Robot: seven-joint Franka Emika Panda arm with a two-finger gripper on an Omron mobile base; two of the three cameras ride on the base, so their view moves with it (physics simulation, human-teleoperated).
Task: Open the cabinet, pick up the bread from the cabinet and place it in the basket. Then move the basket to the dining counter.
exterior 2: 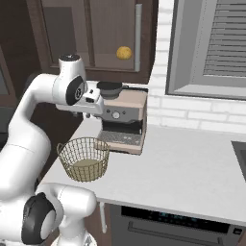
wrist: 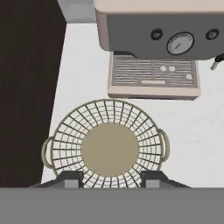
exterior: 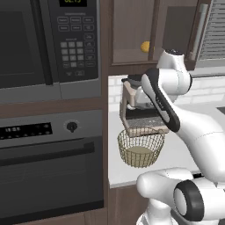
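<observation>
Overhead, the cabinet (exterior 2: 103, 33) is showing the bread (exterior 2: 124, 53) as a small yellow lump against its lower front, well above the surface (exterior 2: 192, 168). The basket (wrist: 107, 144) is sitting empty in front of the coffee machine (exterior 2: 122, 117), presumably waiting to receive the bread. The pincer (wrist: 109, 178) is hanging directly over the basket, tips apart and gripping nothing.

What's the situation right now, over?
Gripper open, empty, above the basket. Bread up in the cabinet; basket empty on the worktop. Coffee machine right behind the basket.
</observation>
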